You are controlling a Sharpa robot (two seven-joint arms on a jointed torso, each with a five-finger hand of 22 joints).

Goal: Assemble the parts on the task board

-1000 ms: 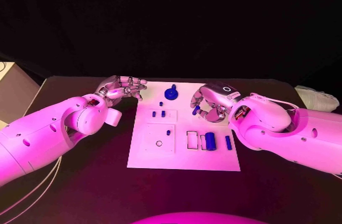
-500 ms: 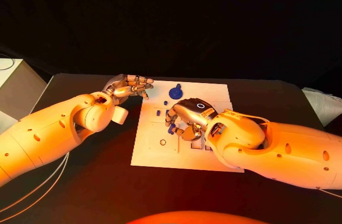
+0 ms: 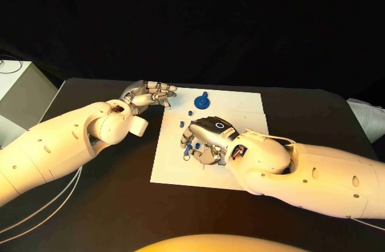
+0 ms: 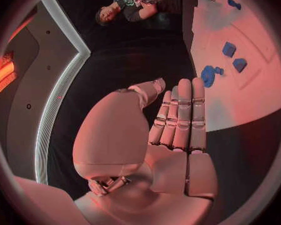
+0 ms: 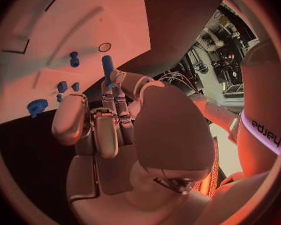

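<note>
Task board (image 3: 241, 104): white plate, middle of the black counter (image 3: 104, 207), long side running away from the robot.

Blue peg (image 5: 107, 67): slim cylinder, pinched at its lower end between the fingers (image 5: 113, 92) of the right hand (image 3: 207, 138); its free end points toward the board in the right wrist view. In the head view that hand hangs over the board's middle, back plate up, fingers curled under, with the peg's blue showing at the fingertips.

Blue gear (image 3: 202, 102): round toothed part with a short stub, sitting on the board's far section, apart from both hands. In the left wrist view the gear (image 4: 209, 75) lies near two small blue blocks (image 4: 229, 49).

Other small blue parts lie on the board beside the right hand; a ring-shaped mark (image 5: 104, 47) is on the plate near the peg's tip.

Left hand (image 3: 149, 96): just beyond the board's far left corner, above the counter, fingers straight and side by side, holding nothing.
</note>
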